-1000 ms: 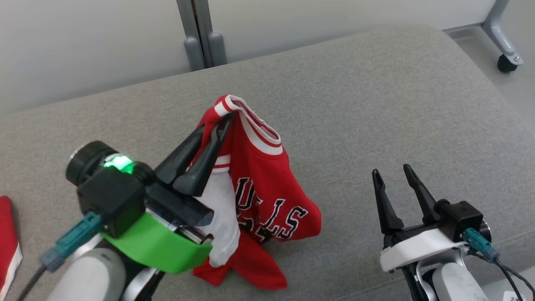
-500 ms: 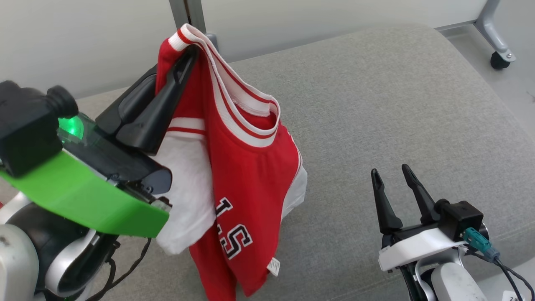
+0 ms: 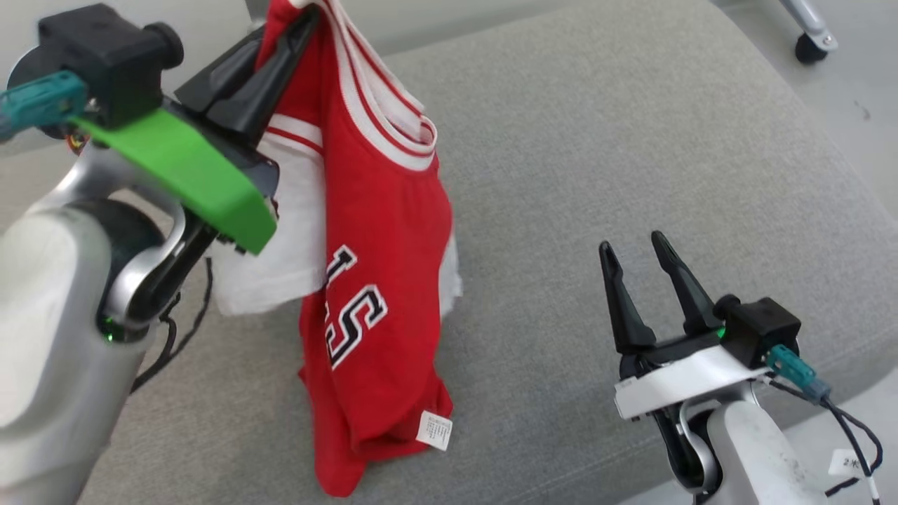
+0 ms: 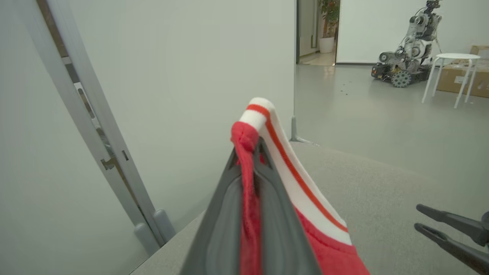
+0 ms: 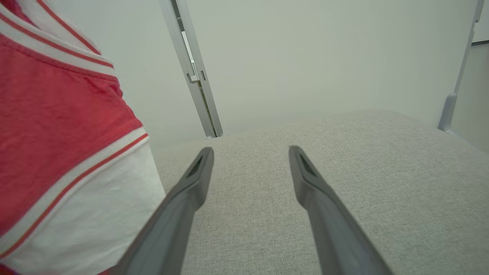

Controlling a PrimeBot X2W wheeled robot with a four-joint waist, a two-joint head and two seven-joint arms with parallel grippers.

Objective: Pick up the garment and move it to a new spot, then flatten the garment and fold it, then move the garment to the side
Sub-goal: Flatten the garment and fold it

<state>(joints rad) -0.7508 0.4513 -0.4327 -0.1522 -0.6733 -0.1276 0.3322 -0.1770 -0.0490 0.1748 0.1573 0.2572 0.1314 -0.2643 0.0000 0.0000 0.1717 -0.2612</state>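
Wide grey fabric surface (image 3: 631, 140) out front, rounded at its far corner, and pale wall panels (image 5: 305, 57) close behind it, joined by a slim grey post (image 5: 195, 76). Off the far right corner, a black castor (image 3: 810, 49) on a grey frame leg stands on the smooth grey floor (image 4: 382, 114). Past the end of the wall the room opens up: another wheeled robot (image 4: 408, 57) parked at the back, a small white round stool (image 4: 454, 61) just beside it, a cardboard box (image 4: 479, 72) behind that, and a potted plant (image 4: 326, 23) in a doorway.

Up high on the left, the left hand (image 3: 305, 17) is clamped tight on the red jersey (image 3: 379, 231), its two dark fingers pinching a bunched fold of the red cloth, with the white-and-red striped trim draped over the fingertips. The jersey hangs long and straight below, white sleeve showing on the left, black-and-white lettering (image 3: 351, 308) down the front and a little white label (image 3: 435, 429) near the hem. Its lowest end is right down by the surface; hard to say whether it touches.

Down on the right, the right hand (image 3: 633, 240) is spread wide over bare grey fabric, nothing between its fingers, well apart from the jersey.
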